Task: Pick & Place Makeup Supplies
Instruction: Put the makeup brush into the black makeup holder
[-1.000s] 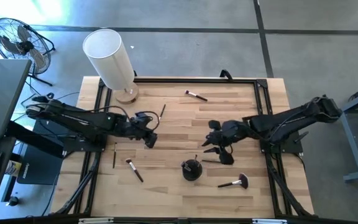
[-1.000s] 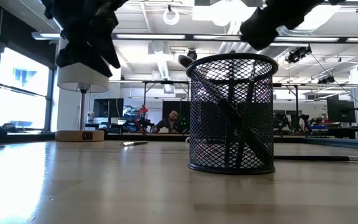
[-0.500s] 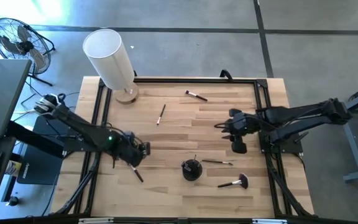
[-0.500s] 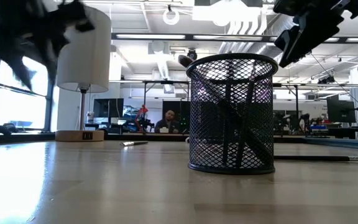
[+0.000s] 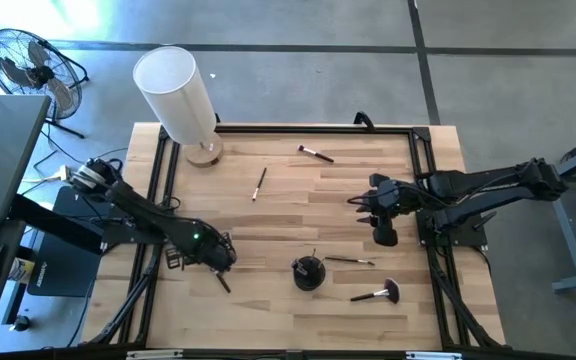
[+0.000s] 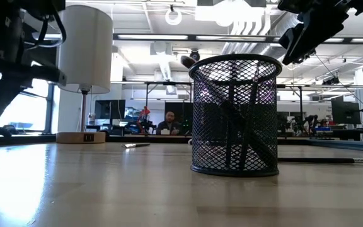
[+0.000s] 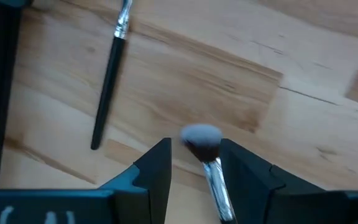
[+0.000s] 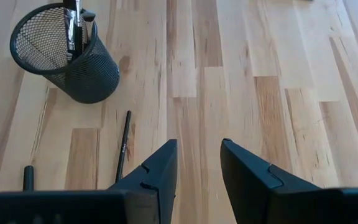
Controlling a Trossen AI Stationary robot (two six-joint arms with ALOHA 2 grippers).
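Left end effector: down low at the front-left of the tabletop, fingers apart with a small silver-ferruled brush lying between them, not clamped yet
Second brush: dark handle, flat on the wood just beside that one
Right end effector: hanging over the right side, fingers apart, nothing in it
Mesh cup: front middle, already got a few brushes standing in it
Loose ones: thin dark brush just right of the cup, fluffy-headed brush near the front edge, dark-handled brush mid-left, one more brush near the back
White cylinder: back-left corner
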